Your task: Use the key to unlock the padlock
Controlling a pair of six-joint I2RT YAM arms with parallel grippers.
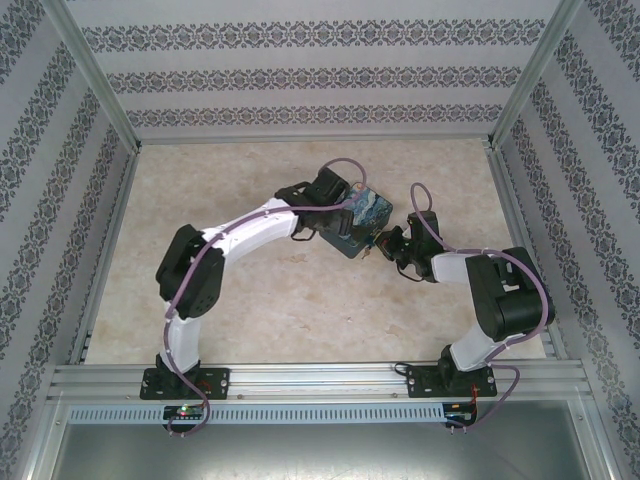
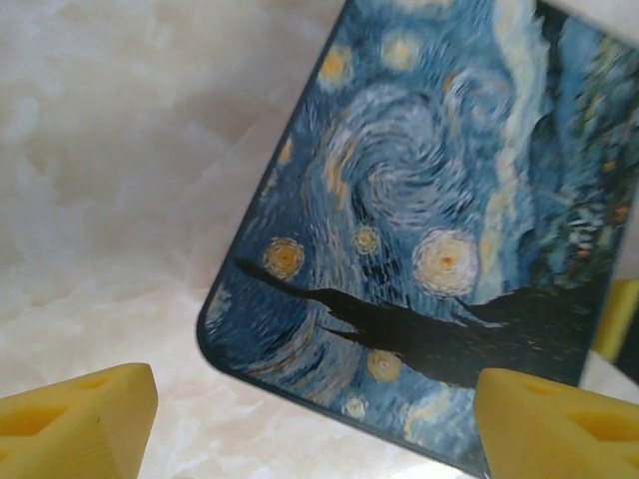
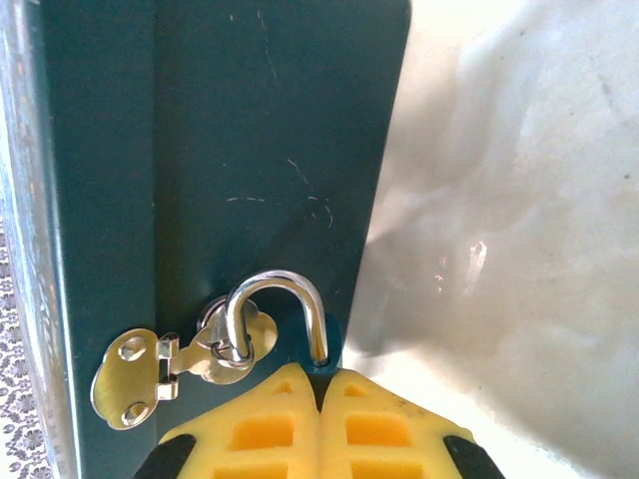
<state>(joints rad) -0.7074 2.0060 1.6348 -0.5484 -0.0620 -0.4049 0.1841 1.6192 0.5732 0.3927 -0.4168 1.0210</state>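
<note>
The right gripper [image 3: 321, 379], fingers pressed together, sits at six o'clock beneath the padlock [image 3: 314, 317], which is hooked through the hasp [image 3: 150, 374] on the box [image 3: 250, 150]; any key there is hidden. The left gripper [image 2: 319, 414] straddles the box, fingers apart. This is likely the insertion step, and the next move needs fine alignment of key and lock.

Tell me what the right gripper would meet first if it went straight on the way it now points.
Most likely the metal loop of the padlock, just ahead of the closed tips of the right gripper. Behind it is the dark side of the box. The gap I cannot judge.
</note>
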